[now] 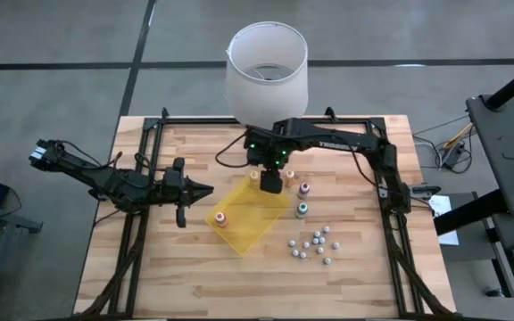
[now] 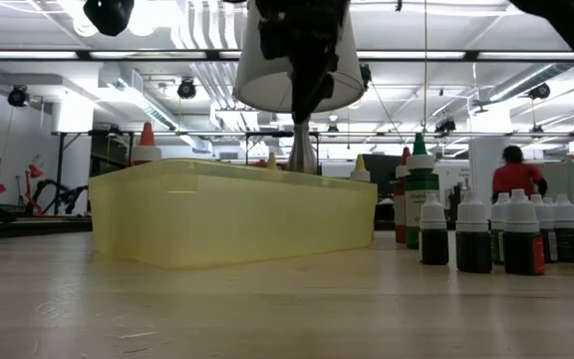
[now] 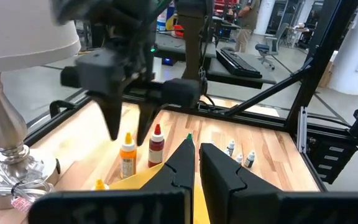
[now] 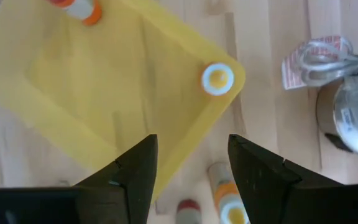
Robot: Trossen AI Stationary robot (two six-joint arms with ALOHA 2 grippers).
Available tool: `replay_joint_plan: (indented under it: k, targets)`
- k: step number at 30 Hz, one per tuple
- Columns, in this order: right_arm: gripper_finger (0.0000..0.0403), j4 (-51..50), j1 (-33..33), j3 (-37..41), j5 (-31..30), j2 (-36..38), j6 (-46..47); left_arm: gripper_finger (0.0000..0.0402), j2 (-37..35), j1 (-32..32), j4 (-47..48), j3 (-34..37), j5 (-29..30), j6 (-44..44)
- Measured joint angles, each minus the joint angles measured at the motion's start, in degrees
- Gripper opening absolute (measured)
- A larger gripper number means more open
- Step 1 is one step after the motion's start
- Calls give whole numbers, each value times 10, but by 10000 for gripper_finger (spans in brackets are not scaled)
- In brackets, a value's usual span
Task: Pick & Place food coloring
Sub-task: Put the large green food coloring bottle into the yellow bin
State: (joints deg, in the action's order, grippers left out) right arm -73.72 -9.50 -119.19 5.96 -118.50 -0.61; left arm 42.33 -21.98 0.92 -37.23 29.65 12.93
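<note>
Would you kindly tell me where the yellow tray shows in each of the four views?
High view: yellow tray mid-table, in front of the lamp.
Low view: tray left of centre, lamp behind it.
Left wrist view: only a yellow edge, lamp base off to one side.
Right wrist view: tray fills much of the picture, lamp base beside it.
Shared landmark: the lamp.

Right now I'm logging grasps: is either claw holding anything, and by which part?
Nothing is held. The right claw hangs open and empty above the yellow tray; the left claw is shut on nothing.
</note>
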Motion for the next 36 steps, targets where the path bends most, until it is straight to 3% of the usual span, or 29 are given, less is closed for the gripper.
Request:
replay_joint_plan:
  k: [10, 22, 36]
  targets:
    - [169, 12, 14, 151, 1, 127, 41, 0, 0, 0, 0, 0, 0, 0]
    - [169, 119, 47, 358, 2, 306, 80, 0, 0, 0, 0, 0, 0, -3]
    - [169, 155, 86, 435, 8, 330, 64, 0, 2, 0, 1, 0, 3, -3]
